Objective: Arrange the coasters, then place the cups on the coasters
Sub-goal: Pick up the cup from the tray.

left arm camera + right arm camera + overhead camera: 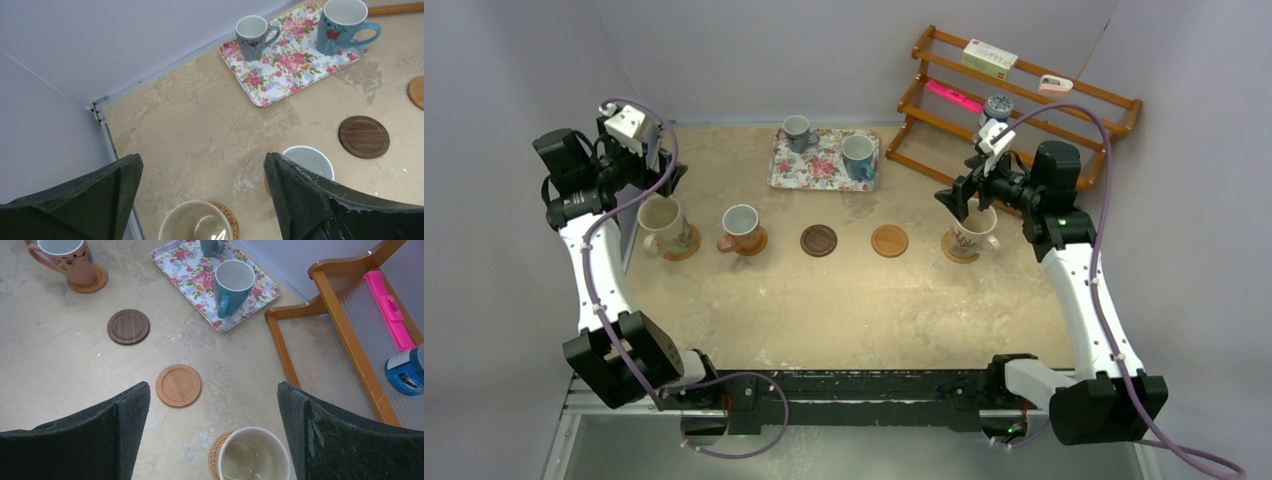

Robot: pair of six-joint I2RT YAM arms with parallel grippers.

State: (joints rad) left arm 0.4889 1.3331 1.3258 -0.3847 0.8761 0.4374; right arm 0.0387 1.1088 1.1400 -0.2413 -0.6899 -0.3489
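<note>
Cream left-end mug (660,220) below left gripper (667,178), right-end mug (976,228) below right gripper (957,200); both grippers spread, empty. Blue mug (859,157), grey mug (797,130) on floral tray (824,168).

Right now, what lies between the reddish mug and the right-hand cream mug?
Two bare coasters: a dark wooden coaster and a tan coaster. The top view shows it.

The right gripper (214,390) hangs wide-jawed above a cream ceramic mug (255,457) standing on a woven round coaster (216,452). Beyond lie a smooth tan wooden coaster (178,385) and a dark brown wooden coaster (128,326). A light blue mug (232,282) stands on a floral rectangular tray (190,277).
</note>
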